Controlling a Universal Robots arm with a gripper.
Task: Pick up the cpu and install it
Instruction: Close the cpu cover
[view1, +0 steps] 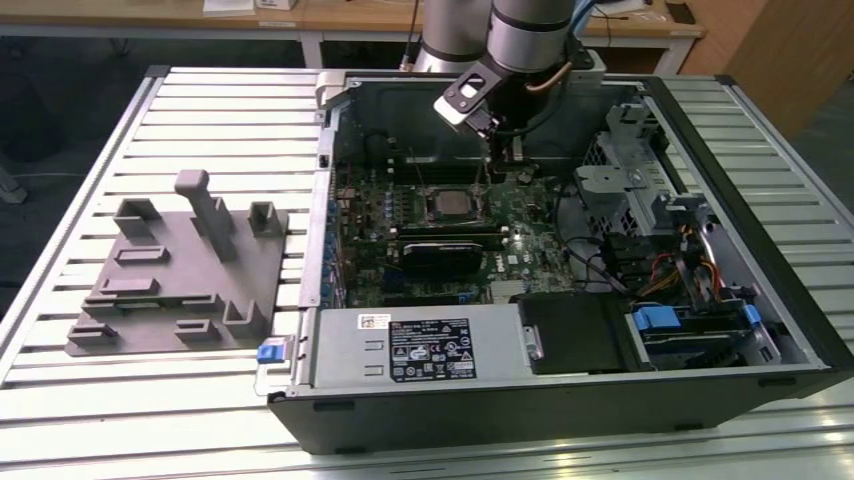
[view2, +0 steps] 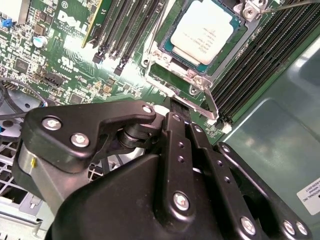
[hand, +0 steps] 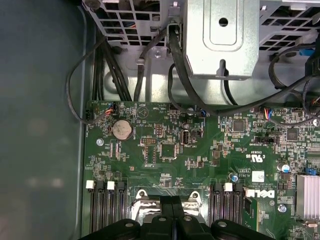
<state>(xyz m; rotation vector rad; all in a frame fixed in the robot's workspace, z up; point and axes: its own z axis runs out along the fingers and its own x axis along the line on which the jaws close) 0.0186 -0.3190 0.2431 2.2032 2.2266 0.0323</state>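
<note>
**CPU seated in socket, gripper closed and empty**

- CPU lies flat in the motherboard socket, silvery top up, with the metal socket frame around it. In the exterior view it shows as the small bright square mid-board inside the open PC case.
- Gripper is inside the case, just beside the socket on the drive-cage side and clear of the CPU top. Its fingers are pressed together with nothing between them. The first wrist view agrees: the tips meet at a seam, with bright metal socket parts on either side.
- Thin socket lever runs along the frame edge, close to the fingertips. Can't tell whether they touch.
- Black memory slots flank the socket on both sides.
- In the first wrist view, the coin cell and drive cage lie beyond the tips.
- In the exterior view, the arm comes down at the far end of the case, gripper just right of the socket.
- Grey fixture sits on the slatted table at the exterior view's left, well apart from the gripper.
- Power supply is at the case's near edge.
</note>
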